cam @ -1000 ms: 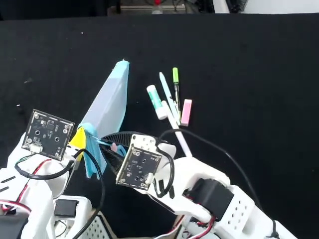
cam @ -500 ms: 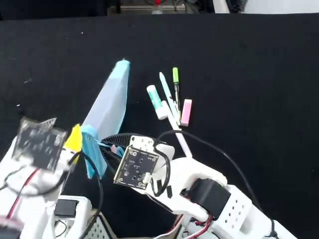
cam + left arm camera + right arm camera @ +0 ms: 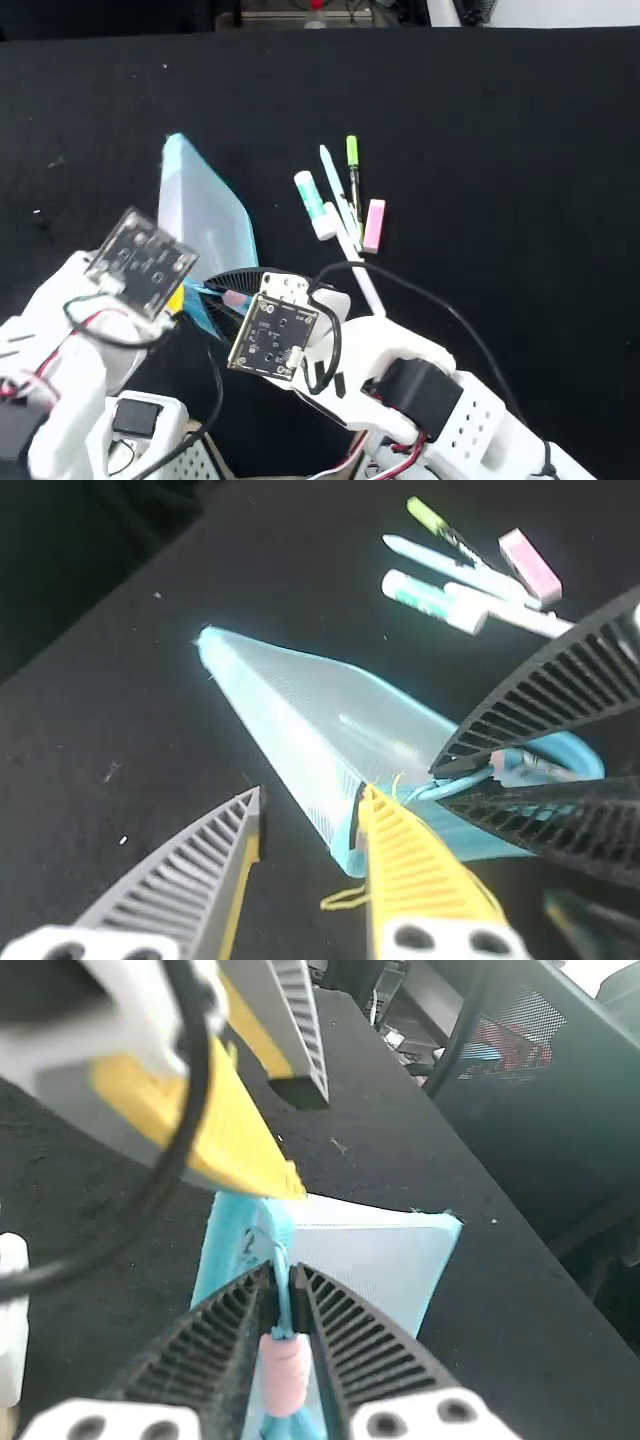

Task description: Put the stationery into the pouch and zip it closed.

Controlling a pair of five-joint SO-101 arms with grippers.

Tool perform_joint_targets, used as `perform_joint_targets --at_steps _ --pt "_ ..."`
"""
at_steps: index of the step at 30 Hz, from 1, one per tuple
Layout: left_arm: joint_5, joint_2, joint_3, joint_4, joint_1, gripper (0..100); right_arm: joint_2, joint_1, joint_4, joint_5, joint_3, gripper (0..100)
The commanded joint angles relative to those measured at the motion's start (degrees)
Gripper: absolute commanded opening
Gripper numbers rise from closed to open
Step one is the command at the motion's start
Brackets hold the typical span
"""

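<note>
The light blue pouch [image 3: 205, 215] hangs above the black table [image 3: 500, 150], its near end between the two arms. My right gripper [image 3: 281, 1272] is shut on the zipper pull [image 3: 283, 1360], a pink tab on a blue cord. My left gripper [image 3: 312, 795] is open, its yellow finger [image 3: 405, 865] touching the pouch's [image 3: 330, 725] near corner and its grey finger [image 3: 185, 880] off to the side. To the pouch's right lie a glue stick [image 3: 313, 205], a green highlighter [image 3: 352, 152], a pale blue pen [image 3: 335, 185], a pink eraser [image 3: 374, 225] and a white pen [image 3: 355, 255].
The stationery sits in a tight cluster just beyond the right arm [image 3: 400, 380], whose black cable [image 3: 440, 300] loops over the table. Both arm bases crowd the front edge. The black cloth stretches bare to the far and right sides.
The pouch's far end has swung to the left. The left arm has turned and shifted right over the pouch's near end. The right gripper has stayed put on the zipper pull.
</note>
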Motion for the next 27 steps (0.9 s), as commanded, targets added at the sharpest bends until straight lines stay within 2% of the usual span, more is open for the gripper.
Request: perform_joint_targets --at_steps 1,5,9,18,22,27 --pt "-1.1 1.8 -0.1 0.4 0.4 16 -0.9 -0.1 -1.2 -0.3 -0.6 1.1" --pt "-0.3 1.8 -0.5 0.4 0.3 16 -0.9 1.2 -1.1 -0.2 -0.6 1.1" --pt "4.9 1.8 0.0 0.4 -2.4 16 -1.1 2.6 -1.1 -0.3 -0.6 1.1" --pt "5.6 1.8 -0.5 0.4 -4.1 16 -1.0 2.6 -1.4 0.1 -0.2 1.1" --pt "8.9 1.5 -3.0 0.4 -4.1 16 -1.0 2.6 -1.4 0.1 -0.2 1.1" --pt "8.7 -4.0 -0.1 0.4 -4.1 16 -1.0 2.6 -1.3 0.1 -0.2 1.1"
